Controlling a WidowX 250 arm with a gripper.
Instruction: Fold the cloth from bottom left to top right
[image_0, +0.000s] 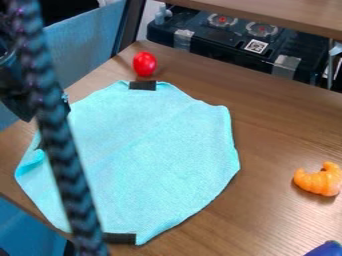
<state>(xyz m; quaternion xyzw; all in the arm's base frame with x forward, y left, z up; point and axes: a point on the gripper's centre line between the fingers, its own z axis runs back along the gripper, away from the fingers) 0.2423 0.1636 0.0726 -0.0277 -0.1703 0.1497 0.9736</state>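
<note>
- A brown wood-grain table (280, 122) is our stage, slanting across the view, with a black case (220, 42) behind it and a blue panel (87, 30) at the left.
- Over at the left edge, here's the black gripper (23, 102), beside the cloth's upper left side; are the jaws clenched or released? Can't tell from here, and no grasp on the cloth can be made out.
- A dark braided cable (57, 145) cuts right down in front of the action, hiding a strip of the cloth.
- And there's the cloth (160, 150), light blue, spread broad and mostly flat on the table, a small curled flap at its left edge.
- Score so far: no big diagonal fold to be seen! By my reading we're at the very start, with the bottom left to be picked up, carried across to the top right and laid down.
- Two dark strips sit at the cloth's edges, an upper strip (142, 85) and a lower strip (120, 238).
- Further out, a red oval object (144, 64) stands just beyond the upper strip; an orange curved toy (319, 179) waits well apart at the right, and a dark blue object (325, 249) peeks in at the bottom right.
</note>
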